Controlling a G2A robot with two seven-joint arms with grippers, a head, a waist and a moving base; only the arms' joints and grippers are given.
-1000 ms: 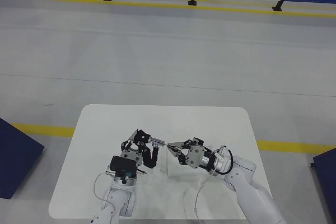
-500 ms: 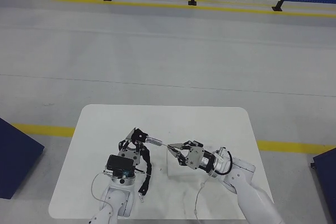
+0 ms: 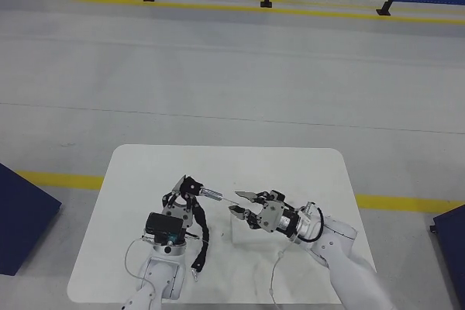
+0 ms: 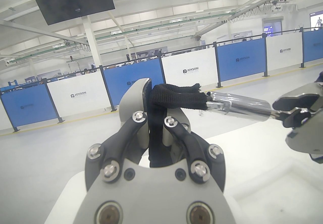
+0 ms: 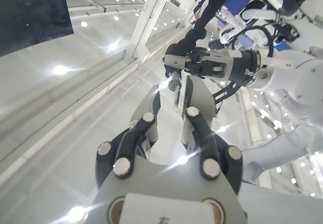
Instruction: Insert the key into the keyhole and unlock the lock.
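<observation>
Holding the lock (image 4: 242,106) above the white surface (image 3: 139,178).
The left tool (image 4: 155,101) is clamped on its black cord (image 4: 176,95). The key (image 5: 177,99) sticks out of the shiny end, between the spread fingers of the right tool (image 5: 172,90).

Both arms extend from near edge of surface (image 3: 139,174), elbows bent, wrists angled twd each other, tips close together above surface centre. Left tool (image 4: 154,102) held up off surface, fingers (image 4: 135,94) clamped tight on lock cable (image 4: 176,96). Right tool (image 5: 172,99) faces it, tilted upward, fingers (image 5: 156,102) spread apart w/ clear gap btwn.
</observation>
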